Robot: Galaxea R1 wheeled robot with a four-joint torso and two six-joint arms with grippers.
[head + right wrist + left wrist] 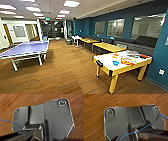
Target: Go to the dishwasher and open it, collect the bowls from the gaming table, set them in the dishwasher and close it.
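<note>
Head view: the gaming table point(107, 65), white-topped with a yellow rim and legs, stands at my four o'clock against the blue wall point(160, 50). On its top lie small coloured things, a blue one point(115, 63) and orange ones point(115, 55), perhaps the bowls; I cannot tell. A ping-pong table point(25, 48) sits at nine o'clock. Wooden floor point(95, 105) lies under both my wrists; whether my pincers are spread or pressed together I cannot tell.

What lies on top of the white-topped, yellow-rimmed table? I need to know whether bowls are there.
The gaming table carries something blue and something orange; whether bowls are there I cannot tell.
</note>
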